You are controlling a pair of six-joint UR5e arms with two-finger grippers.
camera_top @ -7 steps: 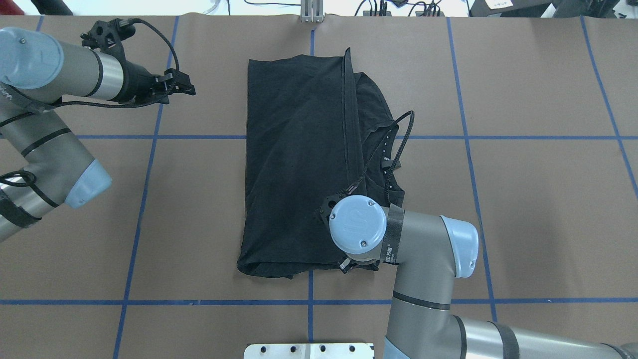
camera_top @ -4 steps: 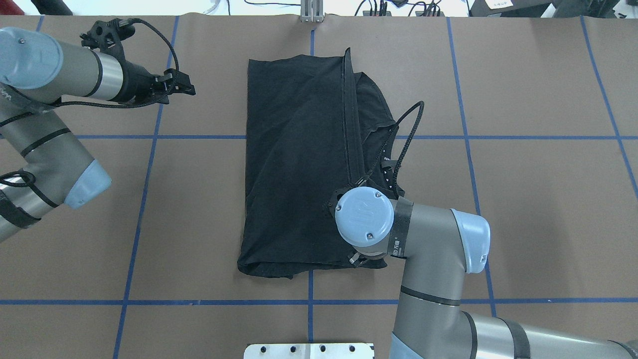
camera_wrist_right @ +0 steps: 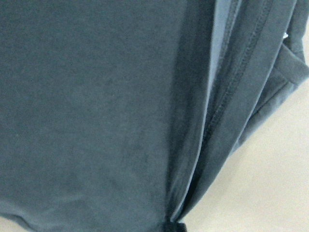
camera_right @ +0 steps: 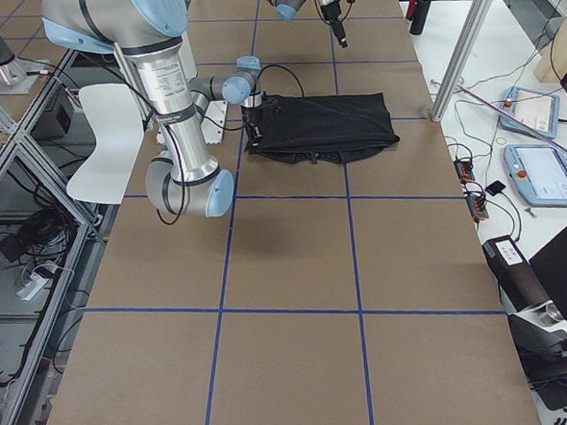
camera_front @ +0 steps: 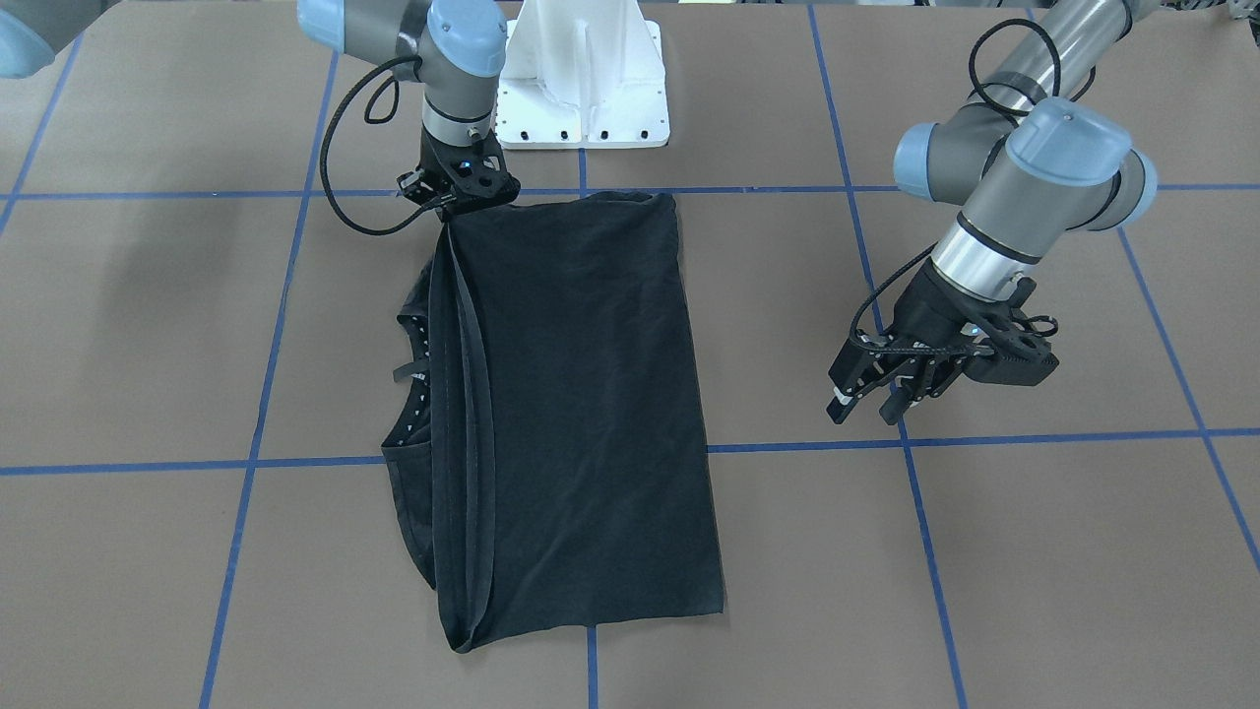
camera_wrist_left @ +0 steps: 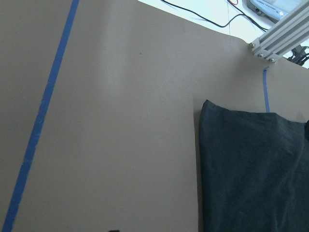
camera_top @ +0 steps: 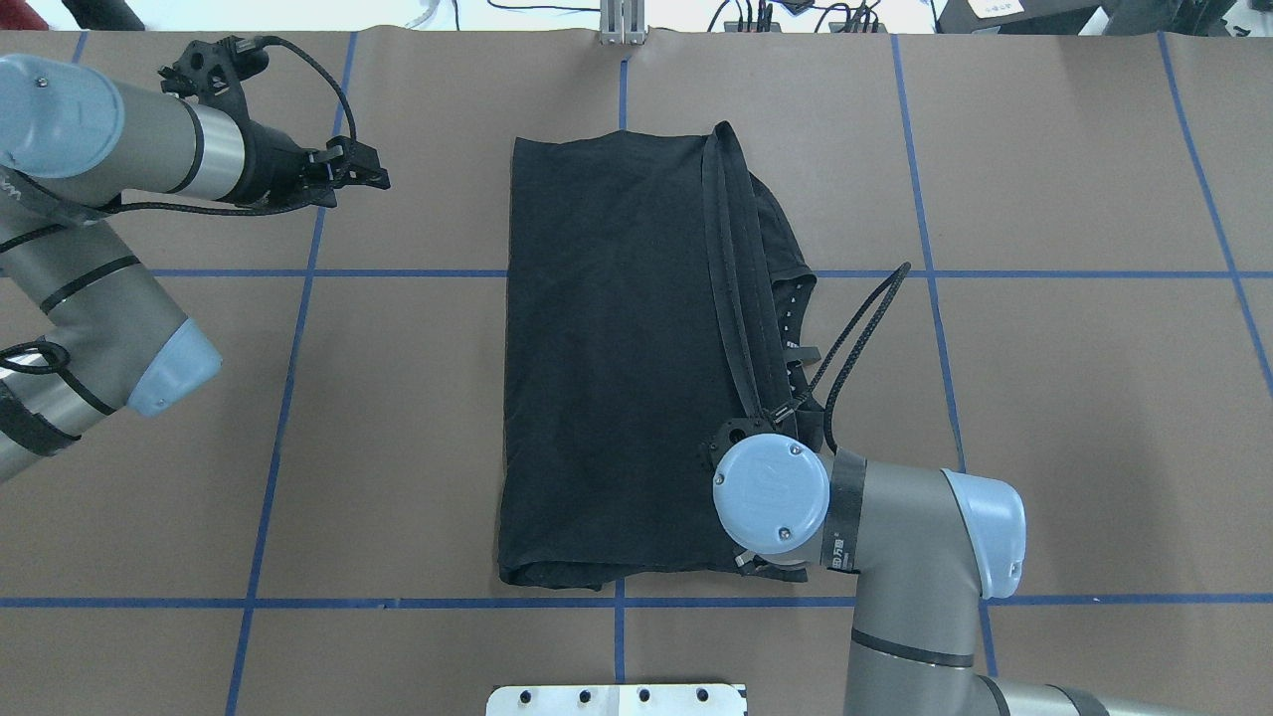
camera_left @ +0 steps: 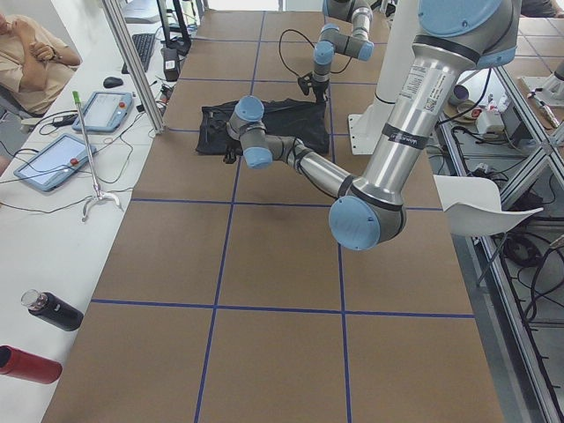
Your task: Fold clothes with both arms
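Across the middle of the brown table (camera_top: 1044, 398), which was marked off by blue tape lines (camera_top: 398, 273), the black T-shirt (camera_top: 617, 348) lay folded lengthwise into a long strip, its long sides running from the robot's edge toward the far edge. Its short end nearest the robot sat just short of the white pedestal (camera_front: 581, 89). Along the strip's side toward the robot's right, stitched hems (camera_top: 731, 259) ran as narrow bands, and beyond them the collar (camera_top: 796, 298) bulged out onto the bare table. The right gripper (camera_front: 455, 209) pointed straight down at the shirt's corner on that side, next to the robot's edge, and was pinching the cloth there. The hems drew together toward it, and in the right wrist view the folds gathered to one point at the bottom of the picture. The left gripper (camera_front: 868, 414) hung over bare table toward the robot's left end, well apart from the shirt, with its fingers spread and nothing between them. Its wrist camera looked down on brown paper, a tape line, and the shirt's far corner.
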